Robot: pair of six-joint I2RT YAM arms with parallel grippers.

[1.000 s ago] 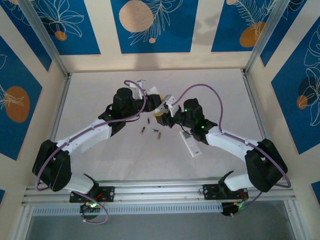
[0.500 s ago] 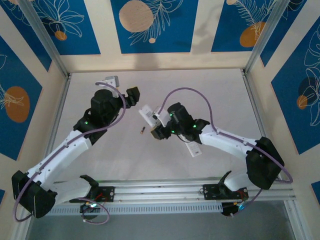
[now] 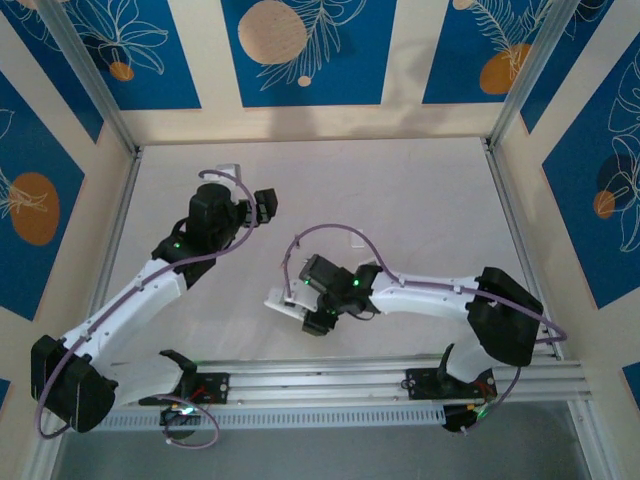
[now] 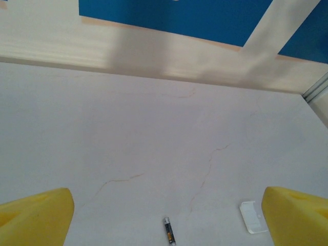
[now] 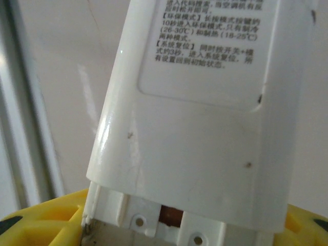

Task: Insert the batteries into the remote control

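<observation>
The right gripper [image 3: 310, 315] clamped the remote [image 5: 205, 128] by its end, lower centre overhead. The left gripper [image 3: 263, 205] hung wide open, empty, one battery [image 4: 169, 231] lying bottom-centre in its camera. Pressing a cell in might pivot that end-held remote loose.

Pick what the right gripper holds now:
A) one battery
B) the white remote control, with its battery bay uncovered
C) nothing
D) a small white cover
B: in the right wrist view the remote control sits label side up between the yellow fingers of the right gripper, and its battery bay has no cover on it.
</observation>
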